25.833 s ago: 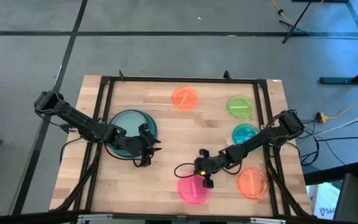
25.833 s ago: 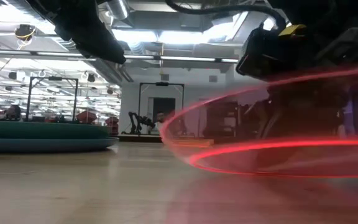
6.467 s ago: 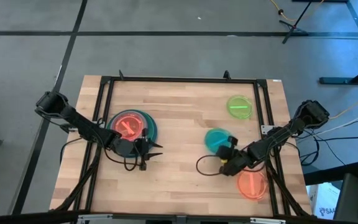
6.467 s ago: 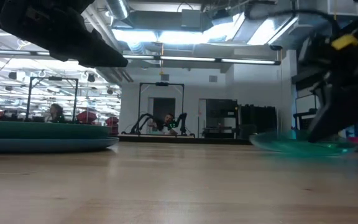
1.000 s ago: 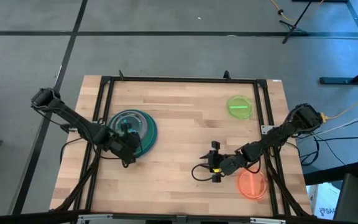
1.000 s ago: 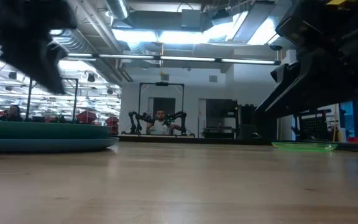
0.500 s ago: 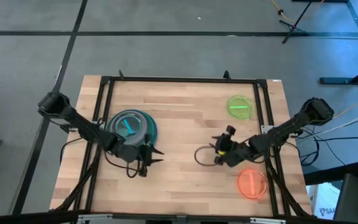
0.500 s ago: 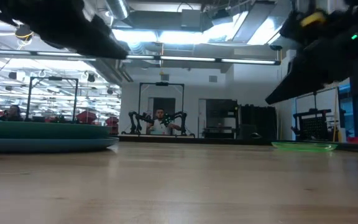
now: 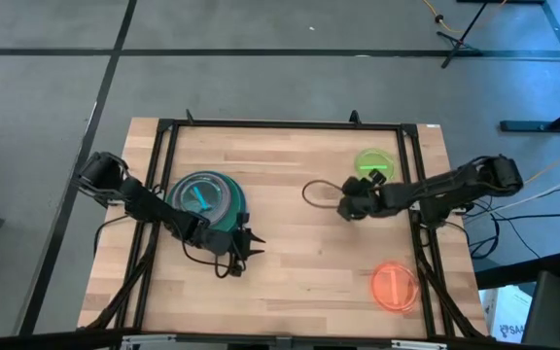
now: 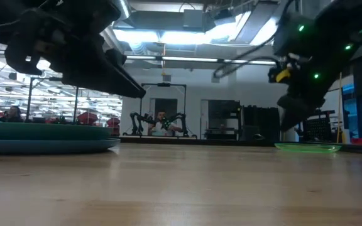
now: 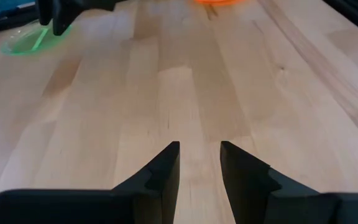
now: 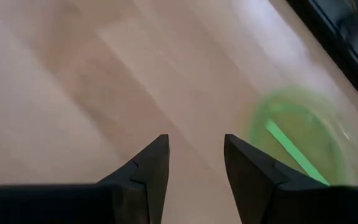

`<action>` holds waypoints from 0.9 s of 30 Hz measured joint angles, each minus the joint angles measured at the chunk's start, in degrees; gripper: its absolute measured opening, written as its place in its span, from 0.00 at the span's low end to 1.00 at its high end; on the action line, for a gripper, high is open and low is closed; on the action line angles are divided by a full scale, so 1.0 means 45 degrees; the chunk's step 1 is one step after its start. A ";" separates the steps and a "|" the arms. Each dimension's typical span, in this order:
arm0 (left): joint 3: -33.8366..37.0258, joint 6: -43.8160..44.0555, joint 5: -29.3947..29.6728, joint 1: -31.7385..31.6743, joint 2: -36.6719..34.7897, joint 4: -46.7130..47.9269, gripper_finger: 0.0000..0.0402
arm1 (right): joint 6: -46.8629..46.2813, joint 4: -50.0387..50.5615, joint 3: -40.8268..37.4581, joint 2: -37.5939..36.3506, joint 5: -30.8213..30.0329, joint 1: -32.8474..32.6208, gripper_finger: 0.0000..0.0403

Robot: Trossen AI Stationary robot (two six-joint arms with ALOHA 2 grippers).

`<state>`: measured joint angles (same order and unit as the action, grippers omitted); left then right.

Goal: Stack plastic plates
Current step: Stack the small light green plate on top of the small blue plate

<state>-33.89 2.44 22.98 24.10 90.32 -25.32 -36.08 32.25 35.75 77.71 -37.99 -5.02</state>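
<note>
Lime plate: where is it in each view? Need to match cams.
High view: lime plate near the table's far right corner, just right of the right gripper.
Low view: thin green sliver at the right, under the right arm.
Left wrist view: far off, at.
Right wrist view: just ahead of the open fingers, at.
Shared landmark: the bright green bar across the plate's middle.
</note>
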 joint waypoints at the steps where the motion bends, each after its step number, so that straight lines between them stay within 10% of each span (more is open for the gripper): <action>1: 0.0000 0.0000 0.0002 -0.0001 0.0000 -0.0013 0.27 | -0.0088 0.0283 0.0000 0.0000 0.0112 0.0348 0.37; 27: 0.0000 0.0000 0.0005 0.0004 0.0000 0.0063 0.27 | 0.2106 0.0027 -0.0384 0.1218 0.2784 0.5495 0.28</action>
<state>-33.89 2.44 23.00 24.12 90.32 -25.04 -26.61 32.37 34.02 83.19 -25.46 19.71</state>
